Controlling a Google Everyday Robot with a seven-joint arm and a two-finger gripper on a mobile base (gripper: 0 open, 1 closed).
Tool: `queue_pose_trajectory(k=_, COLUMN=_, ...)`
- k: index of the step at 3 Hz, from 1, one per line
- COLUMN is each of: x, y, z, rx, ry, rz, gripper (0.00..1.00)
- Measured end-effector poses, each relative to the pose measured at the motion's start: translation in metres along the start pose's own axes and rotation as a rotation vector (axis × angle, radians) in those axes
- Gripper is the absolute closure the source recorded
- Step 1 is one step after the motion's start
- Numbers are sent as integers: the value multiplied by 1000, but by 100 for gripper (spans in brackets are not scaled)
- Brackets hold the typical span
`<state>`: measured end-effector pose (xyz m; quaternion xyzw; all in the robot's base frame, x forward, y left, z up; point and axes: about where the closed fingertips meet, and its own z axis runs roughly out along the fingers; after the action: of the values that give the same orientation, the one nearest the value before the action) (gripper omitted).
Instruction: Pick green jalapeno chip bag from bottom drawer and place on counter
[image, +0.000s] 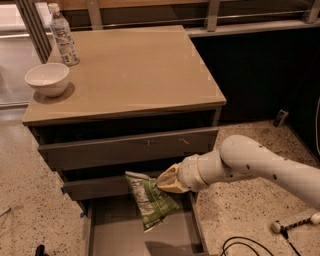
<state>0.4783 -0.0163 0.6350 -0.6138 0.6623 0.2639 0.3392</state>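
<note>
My gripper (164, 183) is shut on the upper right edge of the green jalapeno chip bag (149, 201), which hangs tilted with its white label panel showing. The bag is lifted above the open bottom drawer (111, 233), in front of the middle drawer's front. The white arm reaches in from the right. The counter (135, 70) is the tan glossy top of the cabinet, above and behind the gripper.
A white bowl (47, 79) and a clear water bottle (63, 36) stand at the counter's left side. The two upper drawers (125, 149) stick out slightly. A black cable and a small tool (295, 222) lie on the speckled floor at the right.
</note>
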Motion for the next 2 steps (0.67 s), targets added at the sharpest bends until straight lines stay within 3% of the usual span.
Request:
queue_pose_trajectory(k=1, x=-25, y=-1, z=-21, rx=-8, ry=-30, rz=9, gripper=100)
queue_pose_trajectory(k=2, x=-86, y=-11, z=-77, rx=10, ry=-77, rz=34, gripper=100)
